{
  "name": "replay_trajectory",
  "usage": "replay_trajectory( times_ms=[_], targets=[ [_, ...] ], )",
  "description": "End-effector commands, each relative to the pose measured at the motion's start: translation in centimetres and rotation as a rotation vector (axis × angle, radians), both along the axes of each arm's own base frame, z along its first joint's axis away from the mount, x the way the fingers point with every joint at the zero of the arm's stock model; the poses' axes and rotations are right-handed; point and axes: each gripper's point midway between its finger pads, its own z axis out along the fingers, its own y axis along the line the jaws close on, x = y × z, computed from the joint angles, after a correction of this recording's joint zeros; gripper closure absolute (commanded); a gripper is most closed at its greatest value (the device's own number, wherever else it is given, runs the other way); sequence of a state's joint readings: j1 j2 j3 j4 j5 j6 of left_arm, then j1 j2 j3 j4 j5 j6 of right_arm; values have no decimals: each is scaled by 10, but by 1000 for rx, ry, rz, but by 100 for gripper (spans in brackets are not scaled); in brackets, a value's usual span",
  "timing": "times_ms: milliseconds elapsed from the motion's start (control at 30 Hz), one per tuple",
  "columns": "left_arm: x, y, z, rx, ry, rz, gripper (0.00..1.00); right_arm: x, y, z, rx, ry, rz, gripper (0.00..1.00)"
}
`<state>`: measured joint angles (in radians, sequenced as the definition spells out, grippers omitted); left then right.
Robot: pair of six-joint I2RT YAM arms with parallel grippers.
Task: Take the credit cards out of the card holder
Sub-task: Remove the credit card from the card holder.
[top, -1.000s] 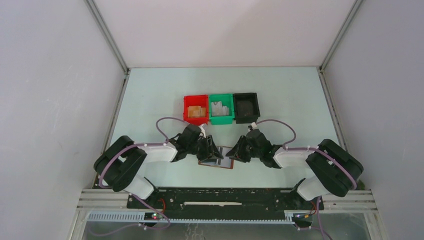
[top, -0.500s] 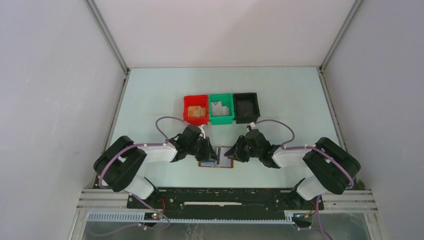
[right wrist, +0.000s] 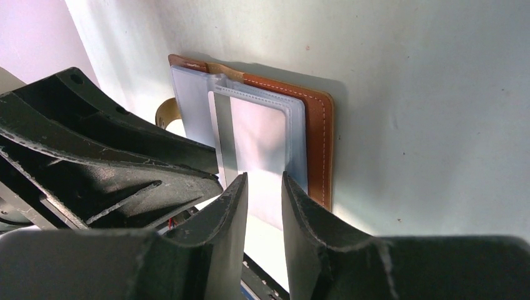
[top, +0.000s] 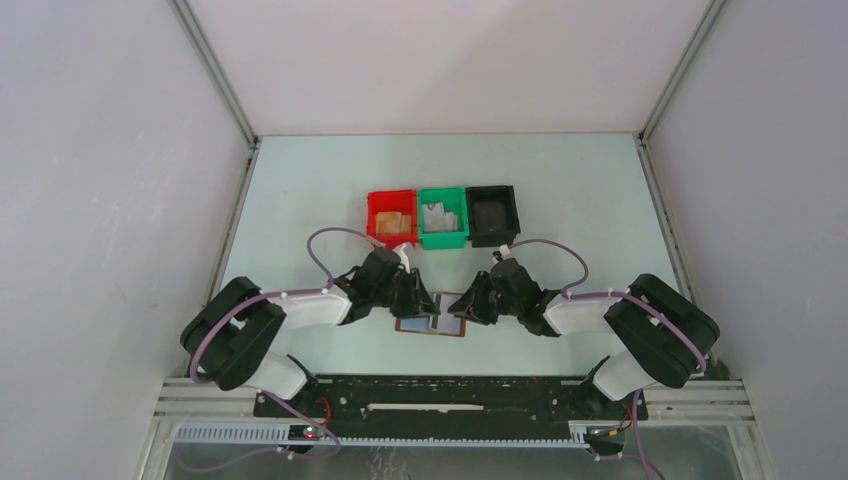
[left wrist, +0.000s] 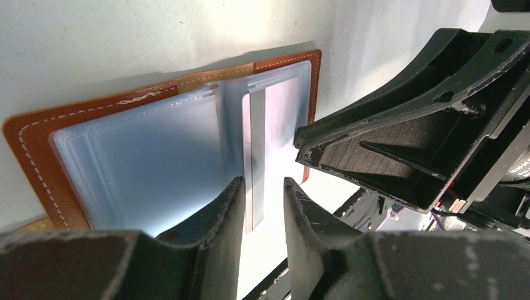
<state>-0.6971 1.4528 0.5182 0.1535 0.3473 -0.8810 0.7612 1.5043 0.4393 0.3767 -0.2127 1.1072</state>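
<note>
Pale green worktop (top: 560, 190) carries the open card holder (top: 430, 327) near the arm bases, between both tools. Over the last second the right tool (top: 463, 306) has barely moved and almost meets the left tool (top: 424, 303) above the spine, so extraction looks ready to start but not begun. From above, the fingers partly hide the pockets. The wrist views show clear blue-grey sleeves and one thin leaf (left wrist: 253, 156) standing in the left tool's narrow gap. Both tools are slightly parted, visibly clamping nothing. Cards can be made out in the red and green bins.

Red bin (top: 392, 243), green bin (top: 443, 241), black bin (top: 496, 239), apparently touching.
</note>
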Motion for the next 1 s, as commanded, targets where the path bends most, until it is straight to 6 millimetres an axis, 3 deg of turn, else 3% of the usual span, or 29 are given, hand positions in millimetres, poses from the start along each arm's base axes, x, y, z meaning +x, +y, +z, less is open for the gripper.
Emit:
replay_trajectory(
  times_ms=[0,200,333,967],
  targets=[
    [25,-12,21,-51,-96,1,67,-7,-5,-13,-41,32,2,65],
    [27,-13,20,-54,-87,-2,79,-8,-5,-13,-41,31,3,65],
    [26,-11,16,-43,-78,0,100,-8,-6,-14,-44,34,1,65],
    [28,24,8,-20,-83,34,100,-7,-17,-26,-86,56,-24,66]
  ],
)
